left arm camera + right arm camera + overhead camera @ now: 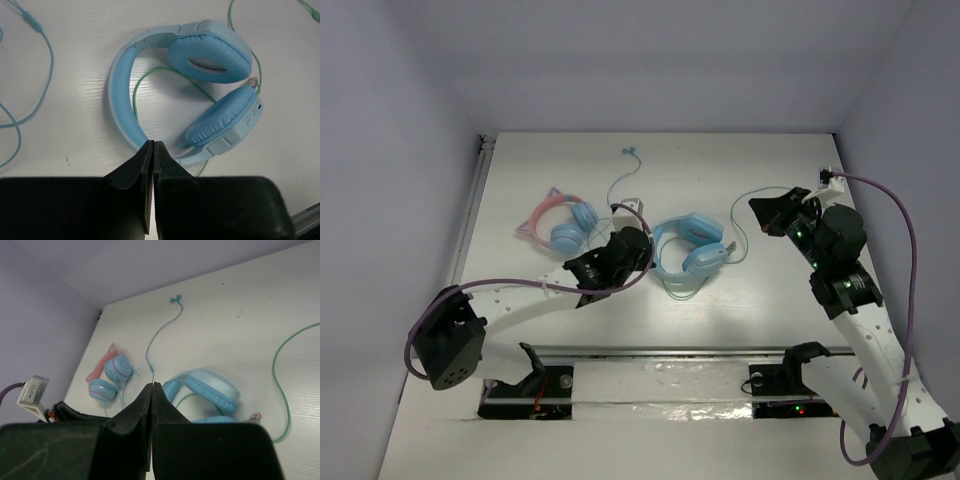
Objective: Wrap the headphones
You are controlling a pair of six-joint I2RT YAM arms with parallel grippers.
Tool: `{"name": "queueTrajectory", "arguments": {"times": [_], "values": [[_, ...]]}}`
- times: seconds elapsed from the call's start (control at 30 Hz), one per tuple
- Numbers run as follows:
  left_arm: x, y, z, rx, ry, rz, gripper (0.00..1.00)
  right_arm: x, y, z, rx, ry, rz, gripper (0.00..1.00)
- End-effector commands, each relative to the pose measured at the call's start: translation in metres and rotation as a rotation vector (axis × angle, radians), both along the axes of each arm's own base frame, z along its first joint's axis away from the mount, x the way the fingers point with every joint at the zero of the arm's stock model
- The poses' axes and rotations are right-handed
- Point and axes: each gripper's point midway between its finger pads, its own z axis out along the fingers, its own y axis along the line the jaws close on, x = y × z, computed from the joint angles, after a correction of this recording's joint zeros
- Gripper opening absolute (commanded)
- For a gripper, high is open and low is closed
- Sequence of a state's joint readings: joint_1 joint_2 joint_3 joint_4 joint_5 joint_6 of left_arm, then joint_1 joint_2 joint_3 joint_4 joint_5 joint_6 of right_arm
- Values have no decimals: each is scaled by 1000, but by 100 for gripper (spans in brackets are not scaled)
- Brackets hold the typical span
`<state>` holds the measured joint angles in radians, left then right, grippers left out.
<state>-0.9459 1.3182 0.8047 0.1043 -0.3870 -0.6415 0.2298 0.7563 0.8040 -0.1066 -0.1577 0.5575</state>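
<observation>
Lying flat on the table (520, 170), the headphones (220, 122) sit just ahead of the left gripper (152, 146). Their pads face up, w/ the cups folded in toward each other and the headband arcing round to that gripper's left. Its fingers are pressed together w/ nothing btwn them. Their tips sit right at the near edge of the headband; touching or just above it, can't tell. The pale-green cable (150, 80) curls inside the band & around the cups.

Over on the other side, the right gripper (151, 386) is also closed tight & empty. It is apart from the headphones, which lie ahead of & below it in its wrist cam. From the top cam the cable loops out from the cups toward this gripper and passes close by its tips; contact not clear.

The cat-ear headphones (560, 225), w/ a pink band, lie to the left of the left gripper, on the opposite side from the task pair. A thin blue earbud lead (630, 155) trails farther out on the table.
</observation>
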Motion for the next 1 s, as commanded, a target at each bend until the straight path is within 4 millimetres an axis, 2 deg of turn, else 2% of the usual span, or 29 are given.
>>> {"name": "queueTrajectory", "arguments": {"times": [0.0, 0.03, 0.07, 0.13, 0.17, 0.23, 0.27, 0.33, 0.37, 0.4, 0.57, 0.7, 0.8, 0.93, 0.97], "values": [[14, 6, 10, -56, 5, 57, 0, 1, -2, 5, 4, -28, -9, 0], [15, 5, 8, -52, 8, 59, 0, 1, -2, 5, 4, -30, -9, 1], [17, 9, 0, -26, 24, 74, 10, 1, -2, 2, 4, -27, -7, 2], [21, 9, -3, -2, 25, 84, 26, 1, -1, 0, 5, -30, -2, 19], [21, 9, -13, 24, 43, 82, 42, 2, 0, -1, 6, -28, 1, 24], [26, 4, -18, 42, 52, 81, 53, 3, 4, -4, 6, -22, 23, 35], [27, 2, -33, 76, 74, 76, 58, 3, 6, -5, 5, -18, 33, 36], [35, -3, -37, 109, 79, 89, 60, 4, 8, -8, 7, -18, 43, 37], [39, 1, -56, 159, 112, 102, 60, 5, 8, -9, 9, -17, 45, 37], [42, -4, -55, 158, 111, 99, 60, 5, 9, -14, 7, -7, 49, 37], [52, -8, -79, 213, 142, 102, 59, 2, 15, -26, 10, 21, 76, 37], [62, -6, -86, 245, 132, 125, 57, 3, 16, -19, 19, -13, 80, 37], [68, -8, -93, 277, 129, 123, 53, 3, 19, -21, 19, -8, 92, 37], [73, 0, -106, 291, 151, 151, 50, 3, 20, -22, 20, -11, 95, 37], [73, -2, -106, 282, 147, 151, 46, 3, 20, -23, 22, -8, 96, 37]]}}
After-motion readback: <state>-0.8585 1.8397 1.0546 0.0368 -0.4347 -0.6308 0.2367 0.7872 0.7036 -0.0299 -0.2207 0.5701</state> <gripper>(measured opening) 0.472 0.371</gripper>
